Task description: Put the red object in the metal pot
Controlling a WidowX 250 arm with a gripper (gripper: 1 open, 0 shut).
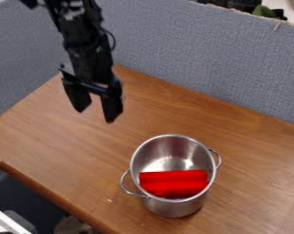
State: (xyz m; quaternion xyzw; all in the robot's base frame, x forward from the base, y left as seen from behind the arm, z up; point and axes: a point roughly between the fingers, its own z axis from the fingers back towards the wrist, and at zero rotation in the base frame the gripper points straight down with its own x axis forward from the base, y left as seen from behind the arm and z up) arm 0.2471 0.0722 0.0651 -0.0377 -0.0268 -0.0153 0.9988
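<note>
hovering with jaws spread and empty, the gripper [93, 103] hangs over the desk's [40, 137] far-left part. the red object [174, 183] lies inside the metal pot [174, 174] near the front edge, so backing off clear of the rim seems all that remains.

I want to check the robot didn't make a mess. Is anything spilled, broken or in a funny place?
Nothing stands out. The red object lies inside the metal pot, which stands upright on the wooden table. The gripper hangs open and empty over the table, apart from the pot. No spill or damage shows.
</note>
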